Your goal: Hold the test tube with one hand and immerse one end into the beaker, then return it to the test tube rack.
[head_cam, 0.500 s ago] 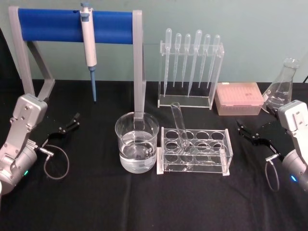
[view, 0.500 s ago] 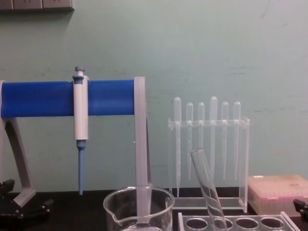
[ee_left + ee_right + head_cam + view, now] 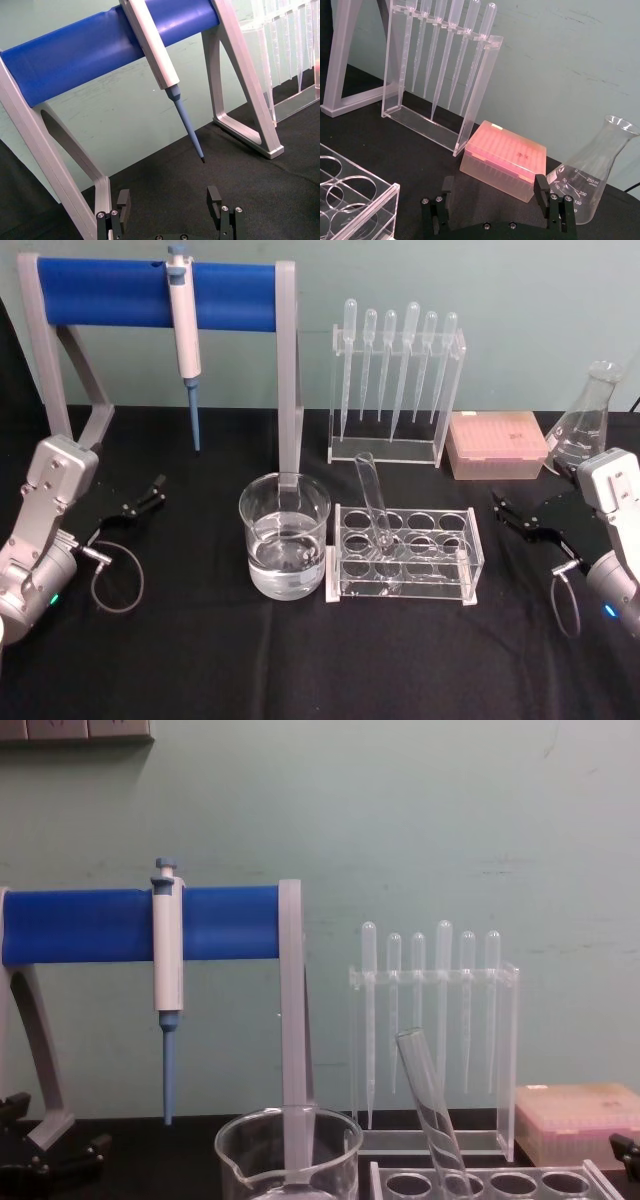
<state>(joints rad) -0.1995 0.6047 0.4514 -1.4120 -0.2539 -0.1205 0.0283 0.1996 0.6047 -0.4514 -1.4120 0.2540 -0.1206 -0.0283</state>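
well, nothing's been picked up yet: the tube (image 3: 372, 495) leans in a hole toward the left end of the rack (image 3: 470, 562) at the middle of the head view, its rim tipped to the upper left. the beaker (image 3: 284, 510) stands just beside the rack on its left, part full of clear liquid (image 3: 285, 575). the right gripper (image 3: 518, 514) sits low at the right edge, jaws spread wide and empty, near the rack's right end but well apart from the tube. the left gripper (image 3: 140, 502) is at the left edge, also wide open and empty, with the beaker between it and the tube. to my eye the step in hand is the reach and grasp. i'd take the tube on its bare upper stretch above the rack, jaws squared to its lean, close gently since glass is slick, then lift along the tilt so it doesn't lever against the hole.
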